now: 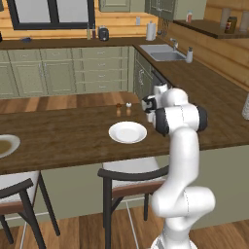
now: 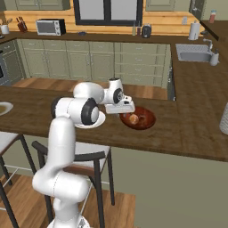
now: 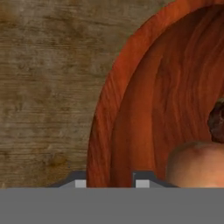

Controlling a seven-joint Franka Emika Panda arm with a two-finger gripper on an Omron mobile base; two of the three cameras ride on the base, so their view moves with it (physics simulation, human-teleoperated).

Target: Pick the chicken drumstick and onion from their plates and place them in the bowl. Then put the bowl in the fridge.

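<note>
Straddling the bowl (image 3: 131, 109) rim, gripper (image 3: 111, 181) apparently clamped on it; onion (image 2: 133, 119) and drumstick (image 3: 217, 122) lie inside the bowl.

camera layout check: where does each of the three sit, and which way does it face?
Left base view: behind-left of the arm, facing the counter and a white plate; arm at lower right.
Right base view: behind-right, facing the bowl; arm at lower left.
Hand view: on the hand, close over the bowl's rim; gripper at bottom.
Shared: both base views show counter and sink.

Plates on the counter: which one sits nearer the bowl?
The white plate right beside the arm, next to the bowl. The other plate lies far off at the counter's left end.
</note>
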